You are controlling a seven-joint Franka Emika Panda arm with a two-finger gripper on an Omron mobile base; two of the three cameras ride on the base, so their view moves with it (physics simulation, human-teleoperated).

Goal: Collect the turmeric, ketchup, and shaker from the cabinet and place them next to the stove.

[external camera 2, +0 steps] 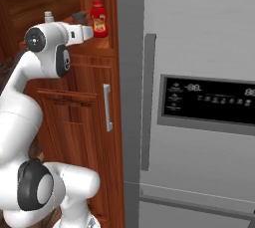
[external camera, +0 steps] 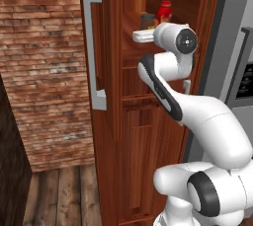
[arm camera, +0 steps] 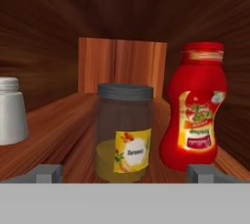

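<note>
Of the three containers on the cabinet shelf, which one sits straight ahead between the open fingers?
The turmeric, the clear dark-lidded jar with yellow powder, centred ahead of the gripper. The ketchup stands right of it, the shaker far left.

I'm seeing my arm (external camera: 197, 116) showing glossy white, rounded shells with black bands at the joints, a dark round cap on the wrist, and small grey fingertips (arm camera: 46, 173) on the gripper (arm camera: 125, 174).
</note>
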